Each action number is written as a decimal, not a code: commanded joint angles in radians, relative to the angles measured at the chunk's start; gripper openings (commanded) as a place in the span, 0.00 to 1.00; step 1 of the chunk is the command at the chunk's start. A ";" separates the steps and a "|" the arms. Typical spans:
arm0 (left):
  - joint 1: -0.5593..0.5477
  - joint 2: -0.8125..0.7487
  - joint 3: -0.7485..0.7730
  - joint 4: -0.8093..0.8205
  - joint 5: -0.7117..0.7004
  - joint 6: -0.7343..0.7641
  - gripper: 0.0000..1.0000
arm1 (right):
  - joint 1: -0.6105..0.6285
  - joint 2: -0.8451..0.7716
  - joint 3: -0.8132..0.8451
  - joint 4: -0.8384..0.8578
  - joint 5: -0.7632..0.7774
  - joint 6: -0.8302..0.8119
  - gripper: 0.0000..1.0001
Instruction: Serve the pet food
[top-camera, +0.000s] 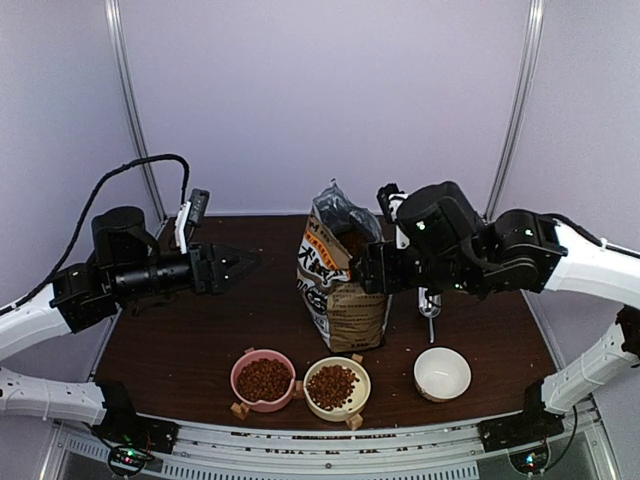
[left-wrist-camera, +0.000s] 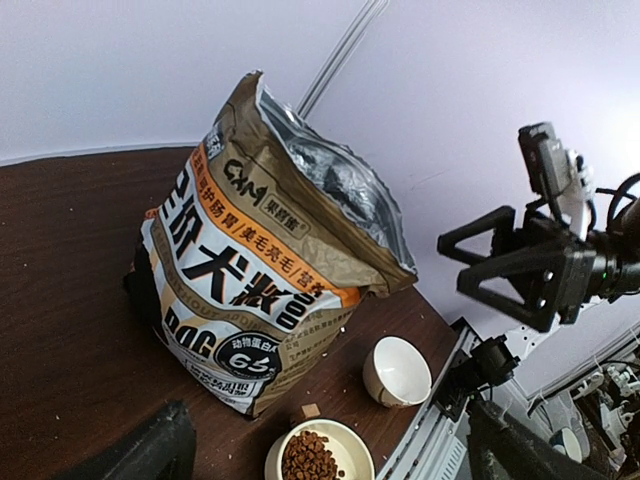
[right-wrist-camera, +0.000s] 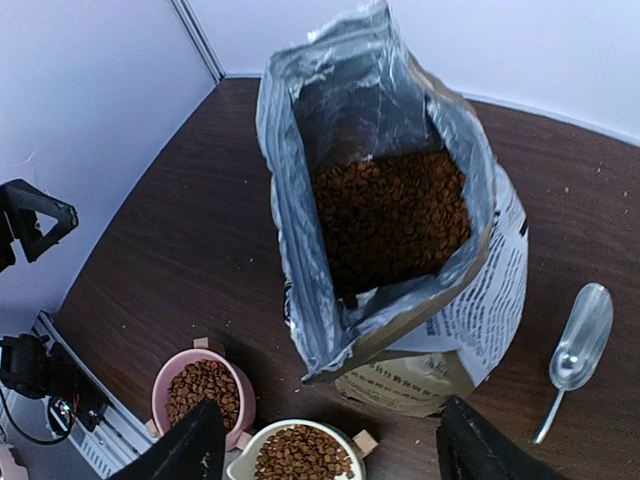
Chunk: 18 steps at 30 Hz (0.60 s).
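The pet food shows as brown kibble heaped in the pink bowl (top-camera: 264, 379) and the cream bowl (top-camera: 333, 385), and inside the open bag (right-wrist-camera: 390, 215). The kraft bag (top-camera: 340, 290) stands upright mid-table. My right gripper (top-camera: 366, 270) hovers at the bag's upper right, open, its fingers (right-wrist-camera: 190, 450) wide apart with nothing between them. The metal scoop (right-wrist-camera: 580, 345) lies on the table right of the bag, apart from the gripper. My left gripper (top-camera: 240, 265) hangs open and empty left of the bag, pointing at it. The white bowl (top-camera: 442, 372) holds nothing.
The three bowls stand in a row near the front edge of the dark wooden table (top-camera: 180, 350), with the rail just beyond them. Small wooden blocks (top-camera: 239, 409) sit beside the pink and cream bowls. Purple walls close off the back and sides.
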 joint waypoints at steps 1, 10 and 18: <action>-0.002 0.013 -0.005 0.061 -0.007 -0.009 0.98 | 0.037 0.031 -0.045 0.106 0.076 0.072 0.81; -0.002 0.004 -0.013 0.063 -0.017 -0.020 0.98 | 0.035 0.192 0.038 0.084 0.281 0.053 0.81; -0.002 -0.029 -0.033 0.050 -0.049 -0.031 0.98 | 0.031 0.268 0.056 0.040 0.322 0.144 0.75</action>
